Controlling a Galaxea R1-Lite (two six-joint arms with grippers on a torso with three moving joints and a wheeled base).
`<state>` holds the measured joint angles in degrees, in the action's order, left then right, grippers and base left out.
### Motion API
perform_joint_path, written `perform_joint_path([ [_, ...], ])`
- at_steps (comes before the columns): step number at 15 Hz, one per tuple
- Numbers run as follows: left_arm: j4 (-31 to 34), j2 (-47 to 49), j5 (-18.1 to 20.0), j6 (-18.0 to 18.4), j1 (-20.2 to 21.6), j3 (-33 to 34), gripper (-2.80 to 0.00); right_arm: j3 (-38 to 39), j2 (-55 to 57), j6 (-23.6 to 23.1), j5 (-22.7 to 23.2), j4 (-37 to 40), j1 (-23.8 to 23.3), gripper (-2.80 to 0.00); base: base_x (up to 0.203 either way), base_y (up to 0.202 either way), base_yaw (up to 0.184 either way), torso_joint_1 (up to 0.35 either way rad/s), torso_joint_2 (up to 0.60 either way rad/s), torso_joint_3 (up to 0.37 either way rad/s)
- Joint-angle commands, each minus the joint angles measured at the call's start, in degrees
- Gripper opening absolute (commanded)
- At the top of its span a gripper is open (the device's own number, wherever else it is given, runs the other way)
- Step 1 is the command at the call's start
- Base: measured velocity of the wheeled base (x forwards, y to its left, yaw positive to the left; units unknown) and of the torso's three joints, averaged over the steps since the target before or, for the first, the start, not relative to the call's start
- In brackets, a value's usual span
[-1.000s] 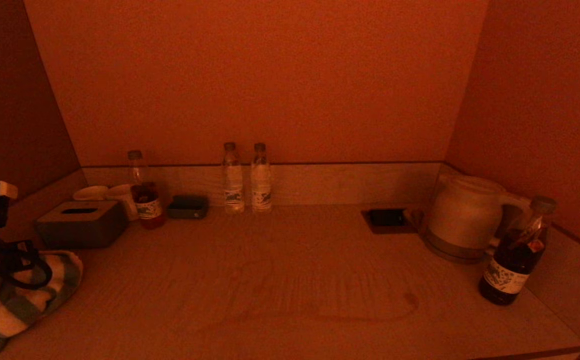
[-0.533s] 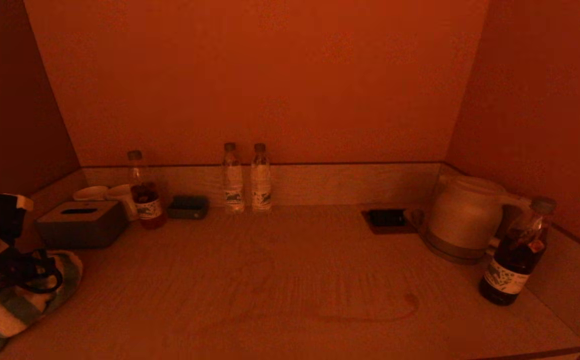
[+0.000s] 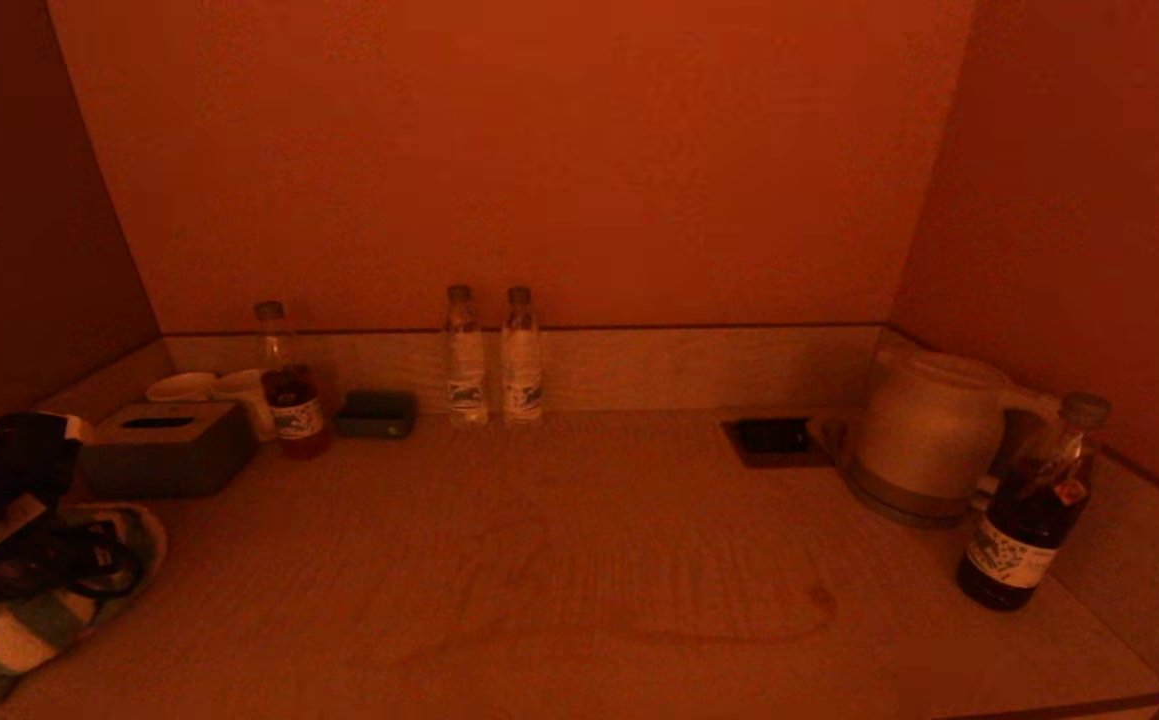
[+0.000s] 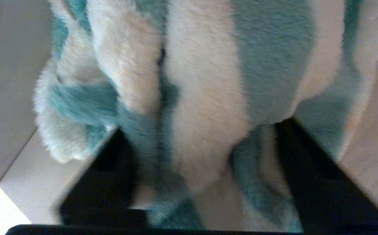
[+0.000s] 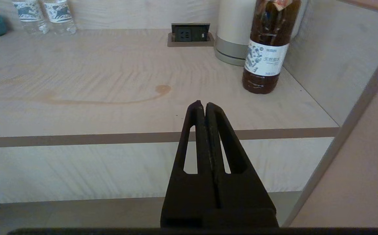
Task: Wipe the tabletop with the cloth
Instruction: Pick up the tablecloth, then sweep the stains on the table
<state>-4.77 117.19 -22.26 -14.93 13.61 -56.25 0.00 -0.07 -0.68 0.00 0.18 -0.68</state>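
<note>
A fluffy teal-and-white striped cloth [image 3: 29, 620] lies bunched at the tabletop's front left corner. My left gripper [image 3: 14, 500] is low over it. In the left wrist view the cloth [image 4: 208, 81] fills the frame. The left gripper [image 4: 202, 127] is open there, its black fingers [image 4: 110, 169] spread wide with cloth between them. A brown stain with a curved streak [image 3: 819, 598] marks the wooden tabletop [image 3: 579, 520] at the front right and also shows in the right wrist view [image 5: 162, 88]. My right gripper [image 5: 202, 105] is shut and empty, in front of the table's front edge.
A tissue box [image 3: 164, 450], cups [image 3: 184, 385], a tea bottle [image 3: 289, 400] and a small dark box [image 3: 376, 413] stand at the back left. Two water bottles [image 3: 466, 360] stand at the back middle. A socket [image 3: 771, 436], a kettle [image 3: 929, 430] and a dark bottle [image 3: 1029, 510] are at the right.
My left gripper has come down and slightly rightward onto the cloth. The cloth and everything else on the table stayed where they were.
</note>
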Motion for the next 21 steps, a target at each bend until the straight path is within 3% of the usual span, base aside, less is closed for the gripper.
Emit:
perform_joint_path([
  [1,0.03,1.11,-0.06,-0.1,0.01,-0.09,-2.8,0.0,0.07,-0.02,0.0,-0.01,-0.02,-2.8,0.0,0.0,0.0,0.0,0.0,0.0],
  [5,0.51,-1.73,0.63,-0.6,0.01,-0.09,-2.8,0.0,0.07,-0.02,0.0,-0.01,-0.02,-2.8,0.0,0.0,0.0,0.0,0.0,0.0],
  [10,4.93,-13.62,7.31,-1.37,-0.07,-0.82,-2.8,0.0,0.07,-0.02,0.0,-0.01,-0.02,-2.8,0.0,0.0,0.0,0.0,0.0,0.0],
  [13,7.02,-23.68,16.37,-1.59,-0.14,-2.15,-2.8,0.0,0.07,-0.02,0.0,-0.01,-0.02,-2.8,0.0,0.0,0.0,0.0,0.0,0.0],
  [16,7.81,-31.6,28.94,-1.73,-2.11,-3.02,-2.8,0.0,0.07,-0.02,0.0,-0.01,-0.02,-2.8,0.0,0.0,0.0,0.0,0.0,0.0],
  [19,7.63,-33.61,32.59,-2.08,-5.2,-3.81,-2.8,0.0,0.07,-0.02,0.0,-0.01,-0.02,-2.8,0.0,0.0,0.0,0.0,0.0,0.0],
  [21,1.42,-33.29,34.66,-3.07,-8.12,-4.06,-2.8,0.0,0.07,-0.02,0.0,-0.01,-0.02,-2.8,0.0,0.0,0.0,0.0,0.0,0.0],
])
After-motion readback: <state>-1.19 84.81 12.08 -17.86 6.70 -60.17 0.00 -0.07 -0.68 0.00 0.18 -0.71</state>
